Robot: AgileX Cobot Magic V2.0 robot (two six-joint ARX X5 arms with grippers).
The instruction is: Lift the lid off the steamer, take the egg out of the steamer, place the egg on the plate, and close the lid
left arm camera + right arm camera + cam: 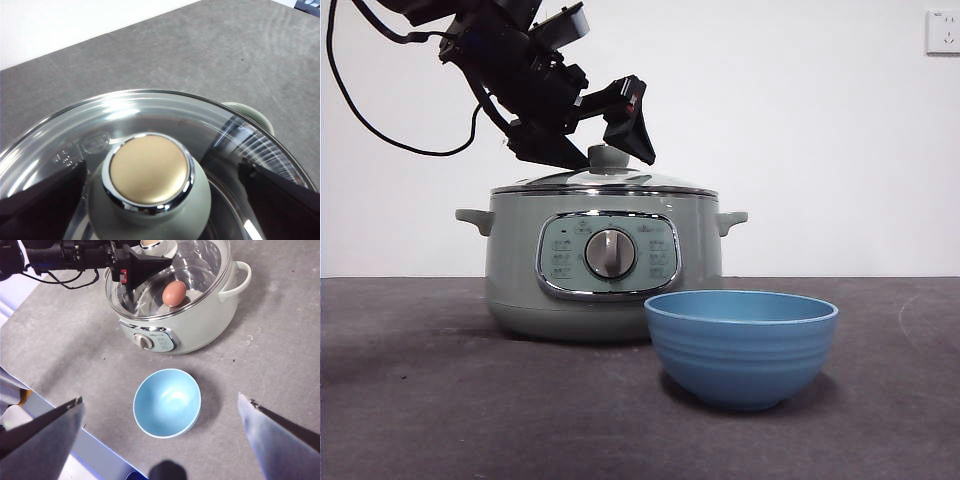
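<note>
Step in hand, by my reading: the first one, lifting the lid. Left gripper (592,135) sits over the pot, jaws spread wide, one on either side of the knob (150,172) and not yet touching it; released, nothing held. The lid (605,182) is still seated on the steamer (520,270), chrome rim flush on the pot's edge. Next move likely calls for a short descent so the jaws bracket the knob's waist, then a firm close before a straight lift; the knob flares outward under its cap, which should help the grip hold. Right gripper (160,437) waits high above the table, jaws wide apart, empty. Egg (174,293) lies inside the pot, brown and smooth, visible through the glass from the right wrist view. Plate (740,345), really a blue bowl, stands on the table just in front of the pot, toward one side of the dial (610,253), empty. Materials: lid is clear domed glass, reflective and probably slick; knob is sage green with a chrome ring and a matte gold top; pot body glossy pale green with small side handles; bowl matte with faint ridges; table (410,400) a dull grey, slightly textured sheet.
</note>
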